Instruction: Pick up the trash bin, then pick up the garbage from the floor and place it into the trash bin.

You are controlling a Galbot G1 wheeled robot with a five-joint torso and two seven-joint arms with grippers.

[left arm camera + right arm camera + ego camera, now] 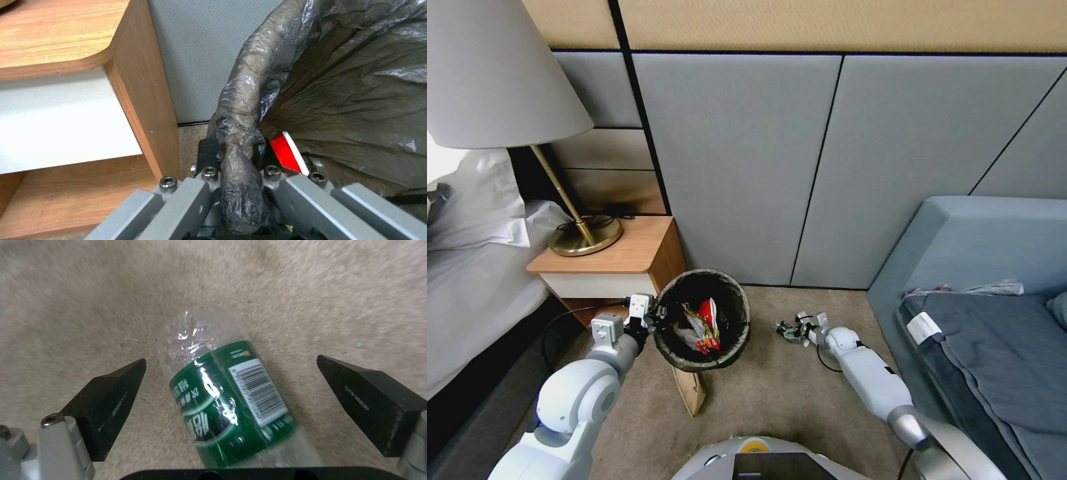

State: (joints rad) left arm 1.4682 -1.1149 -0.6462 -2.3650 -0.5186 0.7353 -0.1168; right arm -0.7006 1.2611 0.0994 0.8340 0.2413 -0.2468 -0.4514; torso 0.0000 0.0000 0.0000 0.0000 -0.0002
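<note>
While the left arm reaches forward beside the bedside table, these lines tell how each part stands.

Left arm: bent at the elbow, forearm stretched ahead on the left, with the left gripper at the near-left rim of the small round bin lined with a crumpled dark brown-black bag.

Left gripper state: closed tight on the folded bag at the rim; the left wrist view shows the plastic pinched between the dark pads.

Bin contents: a red-and-white packet and a yellow snack wrapper lie inside; the left wrist view adds a red-and-white edge just behind the clamped rim.

Bin height: it seems lifted off the beige-tan carpet floor, though the head view does not make this sure.

Right arm: stretched forward and down on the right, its right gripper low over the carpet, right of the bin.

Right gripper state: spread wide, black fingertips on either side of a clear plastic bottle with a green label, not touching it.

Bottle: lying on the carpet between the fingers.

Flat brown paper bag: on the floor, near side of the bin.
</note>
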